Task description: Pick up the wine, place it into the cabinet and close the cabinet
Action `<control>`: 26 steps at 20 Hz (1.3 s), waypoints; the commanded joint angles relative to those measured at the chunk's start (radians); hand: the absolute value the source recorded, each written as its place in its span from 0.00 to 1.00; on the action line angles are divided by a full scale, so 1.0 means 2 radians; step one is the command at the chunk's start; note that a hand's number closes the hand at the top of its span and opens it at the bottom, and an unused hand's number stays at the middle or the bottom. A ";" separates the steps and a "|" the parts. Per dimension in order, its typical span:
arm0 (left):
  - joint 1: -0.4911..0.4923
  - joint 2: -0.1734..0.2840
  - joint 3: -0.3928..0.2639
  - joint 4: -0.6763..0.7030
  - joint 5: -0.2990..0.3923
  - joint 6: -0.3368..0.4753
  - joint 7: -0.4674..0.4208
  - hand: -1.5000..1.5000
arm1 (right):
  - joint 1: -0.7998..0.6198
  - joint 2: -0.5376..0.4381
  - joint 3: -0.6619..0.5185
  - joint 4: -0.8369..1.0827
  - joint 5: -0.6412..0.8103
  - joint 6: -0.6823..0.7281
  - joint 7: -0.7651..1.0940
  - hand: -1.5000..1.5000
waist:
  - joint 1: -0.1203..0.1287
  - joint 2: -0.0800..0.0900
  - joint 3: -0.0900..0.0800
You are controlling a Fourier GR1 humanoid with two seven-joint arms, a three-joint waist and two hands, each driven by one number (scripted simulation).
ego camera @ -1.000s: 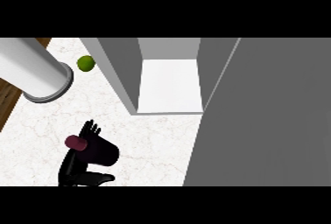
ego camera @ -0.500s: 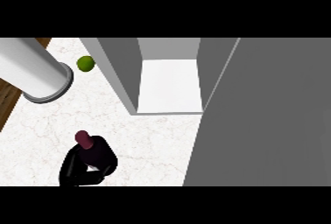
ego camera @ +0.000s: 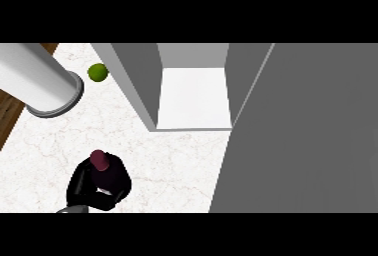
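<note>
Wine (ego camera: 97, 158) | clasped within left hand (ego camera: 100, 182) fingers (cap poking out) | on counter (ego camera: 177, 155)

dark wine bottle (ego camera: 103, 172) (maroon top showing) upright on the counter, left of the open cabinet (ego camera: 193, 95)

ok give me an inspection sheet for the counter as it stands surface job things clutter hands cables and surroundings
Surface: white marbled counter; a strip of wooden floor shows at the view's left edge.
Job's things: wine bottle stands at lower left with its dark red top showing; cabinet is open, its white shelf bare; the grey cabinet door is swung out at the right.
Clutter: green round fruit beside the cabinet's left wall.
Hands: a black hand at lower left has its fingers curled round the bottle; which hand it is cannot be told. No other hand is seen.
Cables: nothing seen.
Surroundings: large white cylinder at upper left.
</note>
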 commanded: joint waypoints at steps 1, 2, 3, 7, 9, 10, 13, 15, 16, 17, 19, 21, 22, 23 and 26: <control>-0.037 0.011 0.002 0.004 0.002 -0.005 0.007 1.00 | 0.033 -0.017 0.024 -0.096 0.069 -0.006 0.027 0.00 | -0.005 -0.001 0.000; 0.006 0.000 -0.013 -0.018 0.000 -0.019 -0.003 1.00 | 0.065 -0.027 0.033 -0.096 0.064 -0.006 -0.009 0.00 | -0.001 -0.001 0.001; -0.007 0.007 -0.012 -0.023 0.004 -0.023 0.009 1.00 | 0.006 0.006 0.027 -0.071 0.077 -0.013 0.038 0.00 | 0.003 -0.001 0.000; 0.009 0.002 -0.027 -0.066 0.022 -0.058 0.044 1.00 | 0.037 -0.034 0.006 -0.097 0.048 -0.007 0.010 0.00 | 0.002 -0.002 0.001; 0.000 -0.012 -0.032 -0.098 0.037 -0.055 0.077 1.00 | 0.025 -0.015 0.014 -0.064 0.056 -0.016 0.007 0.00 | 0.004 -0.001 0.001; 0.007 -0.007 -0.033 -0.088 0.029 -0.056 0.057 1.00 | 0.029 -0.030 -0.006 -0.084 0.049 -0.012 0.005 0.00 | 0.002 -0.001 0.001; 0.070 -0.036 -0.064 -0.165 0.028 -0.049 0.082 1.00 | 0.049 -0.026 0.034 -0.078 0.063 -0.017 -0.003 0.00 | 0.005 -0.002 0.001; 0.046 -0.045 -0.073 -0.162 0.011 -0.017 0.078 1.00 | 0.067 -0.031 0.055 -0.074 0.076 -0.021 -0.029 0.00 | 0.002 -0.001 0.001; 0.053 -0.052 -0.096 -0.219 0.035 -0.006 0.137 1.00 | 0.033 -0.042 0.009 -0.085 0.046 -0.014 0.001 0.00 | 0.005 -0.003 0.001; 0.051 -0.052 -0.085 -0.209 0.027 -0.015 0.123 1.00 | 0.068 -0.060 0.014 -0.114 0.046 -0.017 -0.006 0.00 | 0.001 -0.002 0.001; 0.060 -0.053 -0.121 -0.262 0.048 0.005 0.174 1.00 | 0.053 -0.050 0.023 -0.083 0.049 -0.017 -0.022 0.00 | 0.004 -0.003 0.001; 0.063 -0.053 -0.138 -0.239 0.051 0.017 0.158 1.00 | 0.086 -0.071 0.007 -0.117 0.026 -0.016 -0.039 0.00 | -0.001 -0.001 0.001; 0.071 -0.053 -0.189 -0.263 0.068 0.064 0.159 1.00 | 0.057 -0.046 0.016 -0.074 0.051 -0.023 -0.025 0.00 | 0.002 -0.001 0.000; 0.035 -0.053 -0.152 -0.259 0.062 0.050 0.188 1.00 | 0.071 -0.067 -0.008 -0.109 0.019 -0.017 -0.034 0.00 | 0.000 -0.001 0.001; 0.079 -0.051 -0.159 -0.323 0.050 0.054 0.195 1.00 | 0.088 -0.074 -0.029 -0.096 -0.019 -0.006 -0.064 0.00 | 0.005 0.000 0.001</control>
